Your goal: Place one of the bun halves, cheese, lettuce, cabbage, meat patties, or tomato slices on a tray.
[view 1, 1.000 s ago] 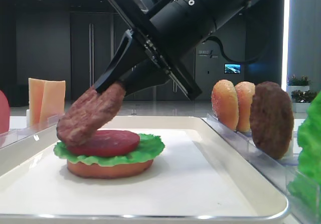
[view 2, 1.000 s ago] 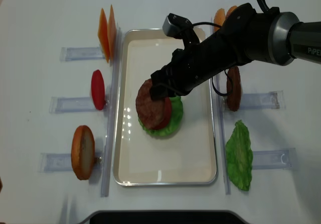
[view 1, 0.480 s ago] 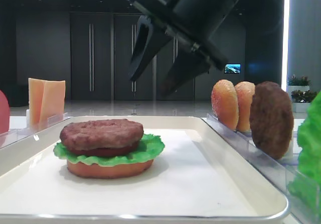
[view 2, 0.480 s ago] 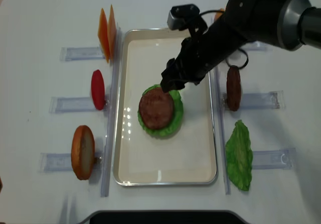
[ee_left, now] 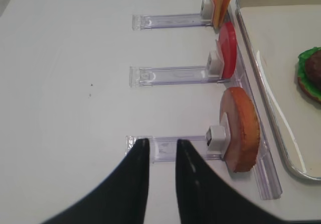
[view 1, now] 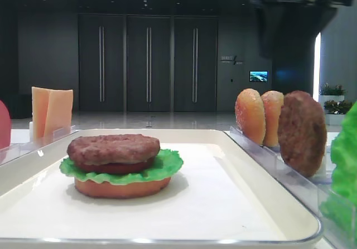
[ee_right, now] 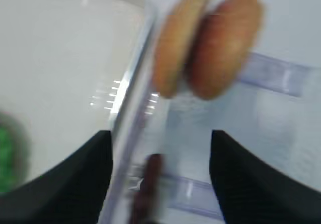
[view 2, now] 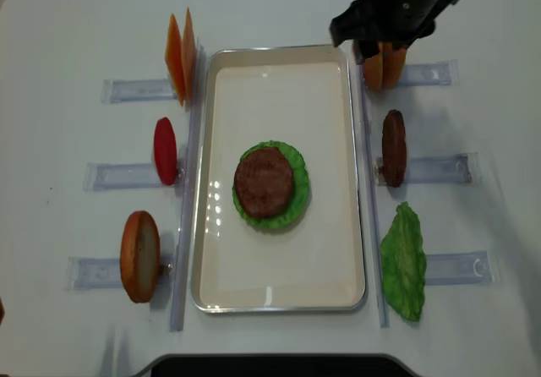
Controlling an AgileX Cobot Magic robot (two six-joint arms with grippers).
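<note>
The cream tray (view 2: 279,51) holds a stack: a bun half (view 1: 122,187), lettuce (view 1: 167,168), a red slice and a meat patty (view 2: 265,181) lying flat on top. My right gripper (view 2: 372,39) hovers open and empty past the tray's far right corner, beside two upright bun halves (ee_right: 210,43). In the right wrist view its fingers (ee_right: 75,179) spread wide, with a racked patty's edge (ee_right: 148,189) below. My left gripper (ee_left: 161,142) hovers at the near left, short of the clear racks, jaws close together with nothing between them.
Clear racks flank the tray. On the left stand cheese (view 2: 180,56), a tomato slice (view 2: 165,150) and a bun half (view 2: 139,254). On the right stand a meat patty (view 2: 393,147) and a lettuce leaf (view 2: 404,263).
My right gripper let go of the patty, which now lies flat on the stack. It opened, rose and swung away to the far right, near the bun halves.
</note>
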